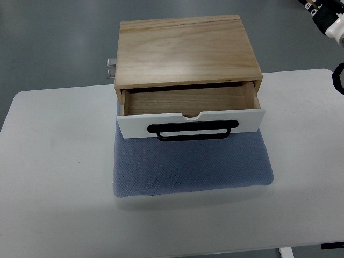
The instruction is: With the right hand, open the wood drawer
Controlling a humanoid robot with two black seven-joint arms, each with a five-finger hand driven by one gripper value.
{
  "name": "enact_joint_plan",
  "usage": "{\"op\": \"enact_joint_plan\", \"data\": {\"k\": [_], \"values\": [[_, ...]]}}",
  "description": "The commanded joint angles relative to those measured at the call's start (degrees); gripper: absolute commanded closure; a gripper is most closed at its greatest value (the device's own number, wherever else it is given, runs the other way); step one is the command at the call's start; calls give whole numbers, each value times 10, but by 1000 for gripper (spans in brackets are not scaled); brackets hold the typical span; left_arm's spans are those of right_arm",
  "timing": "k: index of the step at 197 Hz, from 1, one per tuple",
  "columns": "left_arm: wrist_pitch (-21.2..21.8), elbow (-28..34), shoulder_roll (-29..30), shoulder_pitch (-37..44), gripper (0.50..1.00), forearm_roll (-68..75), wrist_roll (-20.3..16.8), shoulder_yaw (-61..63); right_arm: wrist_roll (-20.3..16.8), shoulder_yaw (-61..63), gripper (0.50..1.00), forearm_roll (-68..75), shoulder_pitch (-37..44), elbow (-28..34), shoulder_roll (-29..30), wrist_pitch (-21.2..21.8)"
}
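1. Nearest me, at the bottom of the frame, the white table (54, 215) is showing bare, smooth and matte.
2. A blue-grey mat (188, 166) with a fine woven mesh is lying at the centre, its front edge soft and rounded.
3. On the mat's far part the wood drawer (189, 107) is sitting already pulled partway out: pale grained box, flat white front panel, a black bar handle (193, 130) running left to right across the picture, its inside looking empty.
4. My right hand (330, 24) is showing only as white and black parts at the upper right corner; I cannot tell how its fingers are set. The handle is lying down and to the left of it, well apart.
5. My left hand is out of view, so the right is nearer.
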Motion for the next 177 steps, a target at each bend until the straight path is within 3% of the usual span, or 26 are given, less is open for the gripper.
{"op": "enact_joint_plan", "data": {"k": [1, 108, 177], "values": [[0, 0, 0, 0, 500, 0, 0, 0, 3, 1, 556, 0, -10, -17, 6, 0], [0, 0, 0, 0, 500, 0, 0, 0, 32, 2, 556, 5, -42, -41, 31, -7], [0, 0, 0, 0, 500, 0, 0, 0, 49, 9, 556, 33, -61, -56, 31, 45]]}}
